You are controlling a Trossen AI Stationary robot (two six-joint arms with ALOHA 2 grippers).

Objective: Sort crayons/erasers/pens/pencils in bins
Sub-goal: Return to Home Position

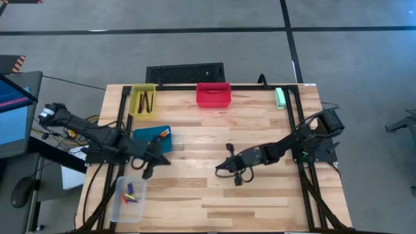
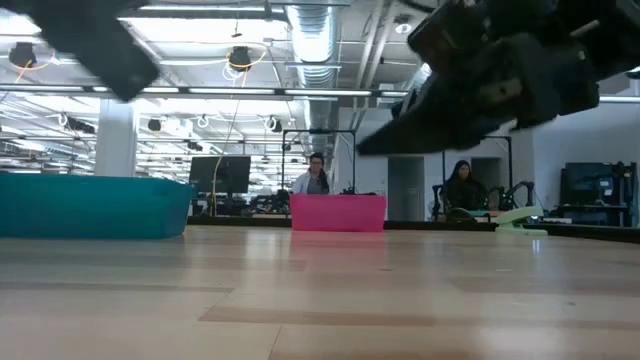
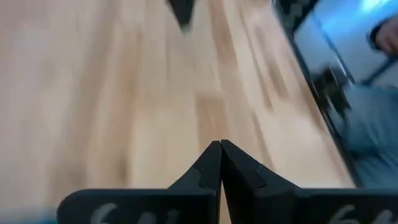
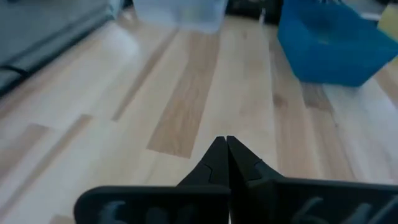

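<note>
The yellow bin point(image 1: 143, 102) at the far left holds dark pens. The red bin point(image 1: 214, 94) stands at the far middle. The teal-blue bin point(image 1: 153, 138) holds orange pencils at its right end and also shows in the right wrist view point(image 4: 333, 43). The clear bin point(image 1: 129, 197) at the near left holds small blue, yellow and orange-red crayons. My left gripper point(image 3: 221, 149) is shut and empty, just near of the teal bin point(image 1: 148, 170). My right gripper point(image 4: 226, 144) is shut and empty over the table's middle point(image 1: 221, 170).
A black keyboard point(image 1: 185, 73) lies beyond the table's far edge. A light-green object point(image 1: 280, 98) sits at the far right corner. Bare wood point(image 1: 260, 201) lies across the middle and near right. People sit in the room behind point(image 2: 316, 172).
</note>
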